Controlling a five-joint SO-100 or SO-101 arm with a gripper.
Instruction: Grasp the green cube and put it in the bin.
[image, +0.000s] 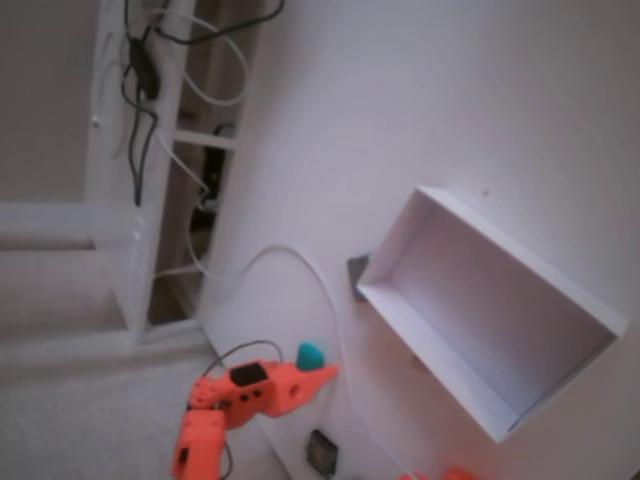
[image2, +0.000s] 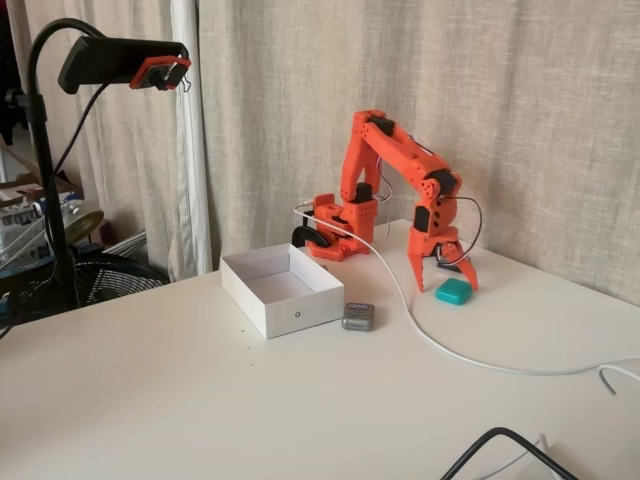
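Observation:
The green cube (image2: 453, 291) is a small teal block lying on the white table right of the bin (image2: 262, 308), a white open-top box. My orange gripper (image2: 441, 282) points down with its jaws spread open; the cube sits low by the right finger, and whether it lies between the fingers is unclear. In the other fixed view, the cube (image: 311, 353) shows just beside the gripper (image: 318, 368), well to the left of the bin (image: 400, 245). Nothing is held.
A small dark grey square (image2: 357, 317) lies against the bin's near corner. A white cable (image2: 430, 338) runs across the table past the cube. A black cable (image2: 500, 440) lies at the front edge. A camera stand (image2: 125, 62) rises at left.

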